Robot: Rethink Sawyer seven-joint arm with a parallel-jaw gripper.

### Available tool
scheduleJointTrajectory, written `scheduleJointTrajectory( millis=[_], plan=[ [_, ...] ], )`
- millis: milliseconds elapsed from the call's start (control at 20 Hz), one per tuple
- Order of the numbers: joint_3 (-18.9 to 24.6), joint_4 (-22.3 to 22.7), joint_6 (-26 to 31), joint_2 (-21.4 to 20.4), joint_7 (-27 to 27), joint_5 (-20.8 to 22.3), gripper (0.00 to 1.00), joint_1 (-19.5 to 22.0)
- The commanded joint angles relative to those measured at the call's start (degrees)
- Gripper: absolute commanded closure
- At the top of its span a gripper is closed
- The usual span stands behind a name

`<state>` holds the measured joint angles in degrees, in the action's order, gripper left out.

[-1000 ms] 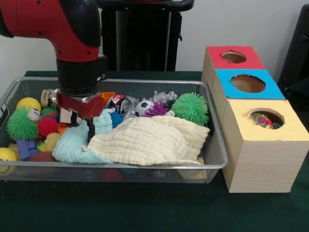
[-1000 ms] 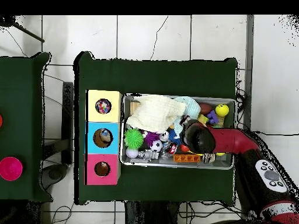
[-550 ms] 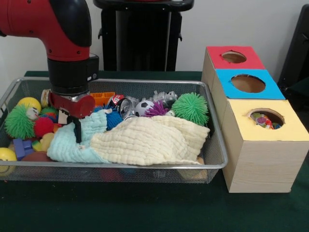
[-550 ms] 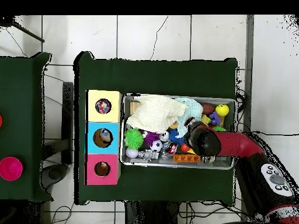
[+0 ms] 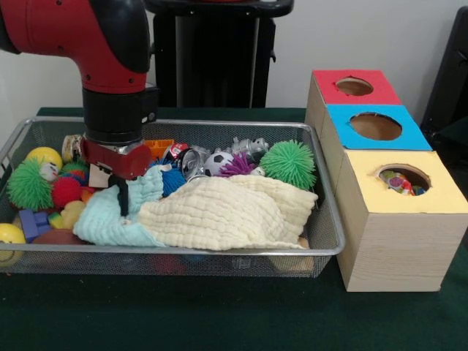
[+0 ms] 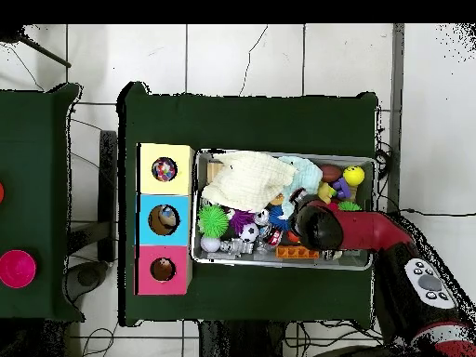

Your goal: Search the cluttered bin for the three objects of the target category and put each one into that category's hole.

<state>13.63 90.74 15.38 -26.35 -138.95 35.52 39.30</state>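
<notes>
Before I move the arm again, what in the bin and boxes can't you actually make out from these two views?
- Whatever lies under the cream cloth and the light blue cloth: covered in both views.
- Gripper: front view shows one dark finger against the blue cloth; overhead, the arm hides it.
- Red hole and blue hole: only brown cardboard shown inside in front view.

A robot lab: a red arm (image 5: 102,51) on a pedestal works at a green-covered counter (image 6: 251,116), set on a cracked tile floor (image 6: 279,56) with loose cables (image 6: 88,237).
</notes>
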Motion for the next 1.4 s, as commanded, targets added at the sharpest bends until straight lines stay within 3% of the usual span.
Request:
scheduleJointTrajectory(
  millis=[50, 200, 300, 600, 800, 1400],
  plan=[
    [-7.09, 5.65, 0.16, 5.61, -10.25, -3.39, 1.00, -6.12],
    [-10.60, 8.31, 1.27, 2.34, -14.15, -7.08, 1.00, -10.02],
    [-9.11, 11.84, 4.22, -1.87, -12.43, -10.28, 1.00, -8.97],
    [-11.16, 15.61, 11.02, -9.63, -8.70, -16.19, 1.00, -11.46],
    [-11.01, 17.29, 11.98, -10.44, -8.15, -19.48, 1.00, -11.91],
    [-14.49, 21.22, 10.42, -10.53, -15.15, -32.58, 1.00, -21.65]
  ],
)
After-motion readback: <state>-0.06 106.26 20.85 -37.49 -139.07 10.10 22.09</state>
